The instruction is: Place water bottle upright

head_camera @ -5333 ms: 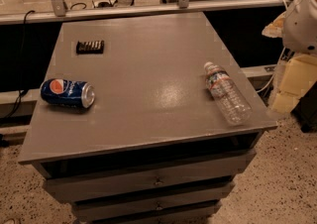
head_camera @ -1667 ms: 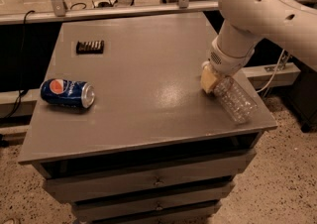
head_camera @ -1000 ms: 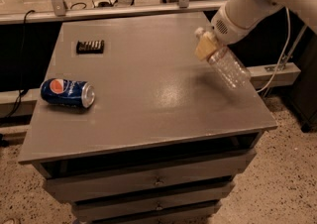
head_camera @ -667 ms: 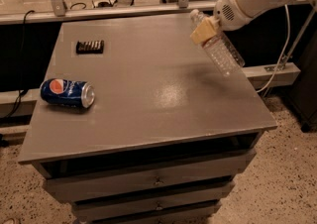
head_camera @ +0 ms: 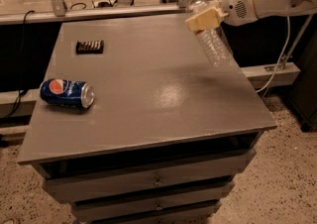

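The water bottle is a slim clear ribbed bottle with a white cap at its upper left end. It hangs tilted in the air above the right rear part of the grey table, cap up and base down to the right. My gripper is shut on the bottle near its neck, with tan fingers across the label band. The white arm reaches in from the upper right.
A blue Pepsi can lies on its side at the table's left. A small black object lies at the rear left. Drawers sit below the tabletop. A rail and cables run behind the table.
The bottle lay on the table's right side. My gripper closed on its neck and lifted it up and back, tilting it more upright.
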Robot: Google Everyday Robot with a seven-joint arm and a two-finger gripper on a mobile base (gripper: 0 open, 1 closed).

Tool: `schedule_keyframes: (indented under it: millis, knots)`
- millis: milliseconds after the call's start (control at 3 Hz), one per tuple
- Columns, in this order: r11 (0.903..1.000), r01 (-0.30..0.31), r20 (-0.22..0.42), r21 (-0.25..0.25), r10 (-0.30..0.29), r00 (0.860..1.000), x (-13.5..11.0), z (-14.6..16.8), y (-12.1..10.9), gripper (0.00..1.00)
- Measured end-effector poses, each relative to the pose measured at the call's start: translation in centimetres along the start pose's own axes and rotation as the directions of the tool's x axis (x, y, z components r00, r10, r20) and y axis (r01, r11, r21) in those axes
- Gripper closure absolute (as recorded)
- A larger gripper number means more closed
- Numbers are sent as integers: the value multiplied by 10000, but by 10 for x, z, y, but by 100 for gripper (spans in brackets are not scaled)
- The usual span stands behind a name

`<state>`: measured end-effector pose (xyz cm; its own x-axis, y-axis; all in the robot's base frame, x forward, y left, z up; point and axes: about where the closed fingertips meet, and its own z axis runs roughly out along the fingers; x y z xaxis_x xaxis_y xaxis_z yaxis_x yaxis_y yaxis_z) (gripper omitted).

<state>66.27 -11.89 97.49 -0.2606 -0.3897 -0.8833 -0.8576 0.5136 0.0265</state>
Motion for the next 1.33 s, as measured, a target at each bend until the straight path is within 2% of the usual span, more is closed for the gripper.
schedule_keyframes:
  millis: [333,667,1000,1333]
  knots:
    - [9935,922,1451,-663,-818,9860,-1,-9,9,100]
    - [9822,1589,2695,-1000,-1270,9546,8,-19,17,100]
    - [9750,1886,3771,-1173,-1320,9167,18,-31,22,100]
    - [9787,1640,4694,-1232,-882,8786,29,-40,20,100]
